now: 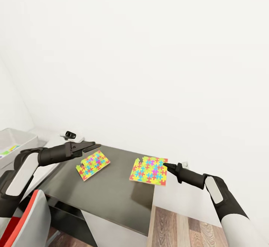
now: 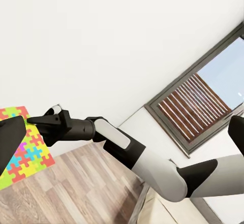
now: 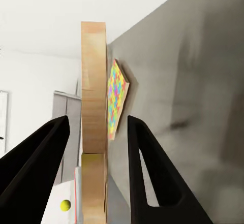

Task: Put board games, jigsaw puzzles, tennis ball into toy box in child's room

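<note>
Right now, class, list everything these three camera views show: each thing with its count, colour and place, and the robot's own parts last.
jigsaw puzzles: 2, multicoloured, one flat on the dark desk section near the left arm, one up off the desk at the right pincer
toy box: 1, light grey, far left on the pale desk top, something colourful inside
tennis ball: 1, yellow-green, beyond the puzzles; resting place unclear
desk: 1, dark grey section joined to a pale top
small object: 1, black and white, on the pale top
chair: 1, red and grey, by the desk
window: 1, dark-framed
floor: wood planks
left pincer: open, above the left puzzle
right pincer: open, straddling the right puzzle's edge
</note>
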`<state>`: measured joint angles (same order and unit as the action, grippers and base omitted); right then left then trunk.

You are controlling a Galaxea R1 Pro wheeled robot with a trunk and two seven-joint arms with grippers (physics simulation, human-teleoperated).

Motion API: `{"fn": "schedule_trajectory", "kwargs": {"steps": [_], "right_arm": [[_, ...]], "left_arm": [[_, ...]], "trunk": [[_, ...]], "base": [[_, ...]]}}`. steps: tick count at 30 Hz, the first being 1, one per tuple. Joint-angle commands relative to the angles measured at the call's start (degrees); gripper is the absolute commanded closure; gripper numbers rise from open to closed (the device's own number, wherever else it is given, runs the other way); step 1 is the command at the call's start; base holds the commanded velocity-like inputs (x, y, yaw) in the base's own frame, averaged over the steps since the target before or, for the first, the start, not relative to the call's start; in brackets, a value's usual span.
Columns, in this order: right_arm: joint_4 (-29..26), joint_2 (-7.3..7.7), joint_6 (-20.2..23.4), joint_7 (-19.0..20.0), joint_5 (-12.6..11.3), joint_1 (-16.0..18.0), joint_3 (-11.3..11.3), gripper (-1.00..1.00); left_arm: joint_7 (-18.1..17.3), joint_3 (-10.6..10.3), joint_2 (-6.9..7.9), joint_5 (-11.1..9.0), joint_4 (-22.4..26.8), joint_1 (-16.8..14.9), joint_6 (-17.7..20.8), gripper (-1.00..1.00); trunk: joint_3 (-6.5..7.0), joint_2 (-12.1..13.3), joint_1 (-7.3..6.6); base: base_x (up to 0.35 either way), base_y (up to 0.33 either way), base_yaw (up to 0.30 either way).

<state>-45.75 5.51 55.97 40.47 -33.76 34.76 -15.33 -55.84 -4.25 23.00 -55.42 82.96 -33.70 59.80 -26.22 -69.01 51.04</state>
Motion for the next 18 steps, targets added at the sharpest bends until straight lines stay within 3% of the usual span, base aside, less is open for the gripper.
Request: {"fn": "schedule_trajectory", "kwargs": {"steps": [1, 3, 8, 12, 16, 18], "right_arm": [[0.0, -0.01, 0.2, 0.3, 0.4, 0.0, -0.1, 1.0], [0.0, 0.01, 0.2, 0.3, 0.4, 0.1, -0.1, 1.0], [0.0, 0.03, 0.3, 0.4, 0.4, 0.1, -0.2, 1.0], [0.0, 0.03, 0.2, 1.5, 0.4, 0.0, -0.2, 1.0], [0.0, 0.03, -0.2, 4.8, 0.4, -0.2, -0.1, 1.0], [0.0, 0.03, -0.3, 6.6, 0.5, -0.4, -0.1, 1.0]], "left_arm": [[-0.1, -0.1, 0.07, 0.0, 0.0, -0.1, 0.2, -1.0], [-0.1, -0.1, 0.42, 0.0, 0.0, -0.1, 0.2, -1.0], [-1.0, -0.2, 3.58, -1.0, -0.1, -0.1, 0.2, -1.0], [-3.0, -0.4, 7.2, -6.2, -0.1, -0.1, 0.2, -1.0], [-3.6, -0.8, 10.38, -8.3, 0.0, -0.1, 0.2, -1.0], [-3.7, -0.9, 11.25, -8.7, 0.1, -0.1, 0.2, -1.0]], "trunk": [[0.12, 0.4, -0.22], [0.48, 1.2, -0.66], [1.38, 3.2, -1.76], [2.1, 4.8, -2.64], [2.82, 6.4, -3.52], [3.18, 7.2, -3.96]], "base": [[0.0, 0.0, 0.0], [0.0, 0.0, 0.0], [0.0, 0.0, 0.0], [0.0, 0.0, 0.0], [0.0, 0.0, 0.0], [0.0, 0.0, 0.0]]}}
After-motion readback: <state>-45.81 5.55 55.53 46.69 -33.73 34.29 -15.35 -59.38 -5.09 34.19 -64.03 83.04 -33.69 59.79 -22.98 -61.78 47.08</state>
